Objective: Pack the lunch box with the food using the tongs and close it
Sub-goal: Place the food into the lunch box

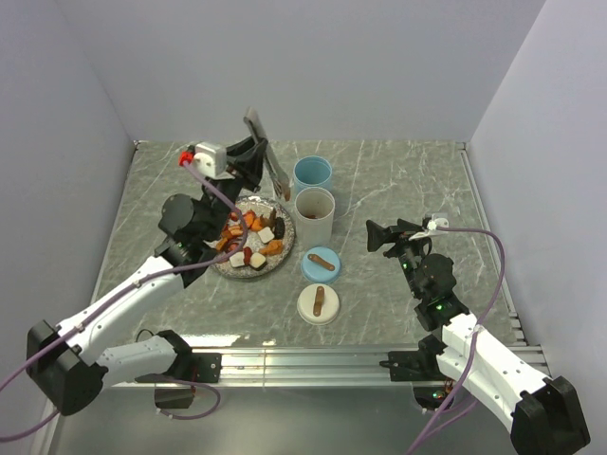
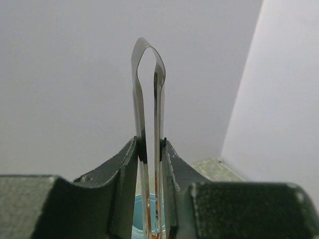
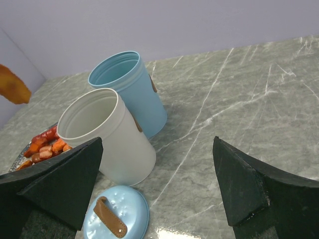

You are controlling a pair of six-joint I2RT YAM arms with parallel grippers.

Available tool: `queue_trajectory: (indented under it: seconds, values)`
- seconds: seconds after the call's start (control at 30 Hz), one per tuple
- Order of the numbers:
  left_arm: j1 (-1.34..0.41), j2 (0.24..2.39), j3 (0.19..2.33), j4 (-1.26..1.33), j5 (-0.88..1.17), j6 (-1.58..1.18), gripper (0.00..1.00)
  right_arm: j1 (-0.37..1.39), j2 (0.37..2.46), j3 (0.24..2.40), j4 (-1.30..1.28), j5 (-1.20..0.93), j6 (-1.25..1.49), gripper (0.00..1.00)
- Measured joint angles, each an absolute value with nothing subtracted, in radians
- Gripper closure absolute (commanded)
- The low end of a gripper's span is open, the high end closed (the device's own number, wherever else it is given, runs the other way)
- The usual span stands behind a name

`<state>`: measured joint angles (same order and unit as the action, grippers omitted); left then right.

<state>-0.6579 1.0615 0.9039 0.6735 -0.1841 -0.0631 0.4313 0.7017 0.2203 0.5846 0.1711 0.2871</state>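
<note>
Marble table (image 1: 408, 180), whole only overhead: left jaws pinch tongs (image 2: 139, 104) (clearest wrist-side), right jaws wide.

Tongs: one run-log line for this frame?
left gripper shut on tongs | tongs pinch orange food piece, airborne near blue cup | right gripper open, empty | blue cup, white cup: uncovered
</note>
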Motion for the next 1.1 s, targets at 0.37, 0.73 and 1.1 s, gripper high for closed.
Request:
queue_trajectory:
  seconds: [0.37, 0.73, 1.1]
  values:
    - [-0.724, 1.267, 1.011, 0.618, -0.116, -0.045, 0.98, 0.431, 0.701, 0.220, 0.585, 0.171, 0.287, 0.02]
    - [-0.739, 1.336, 1.051, 0.608, -0.095, -0.036, 0.65, 0.431, 0.701, 0.220, 0.585, 0.171, 0.287, 0.02]
    - [-0.747, 1.338, 1.051, 0.616, -0.109, -0.017, 0.60, 0.431, 0.703, 0.220, 0.585, 0.171, 0.287, 0.02]
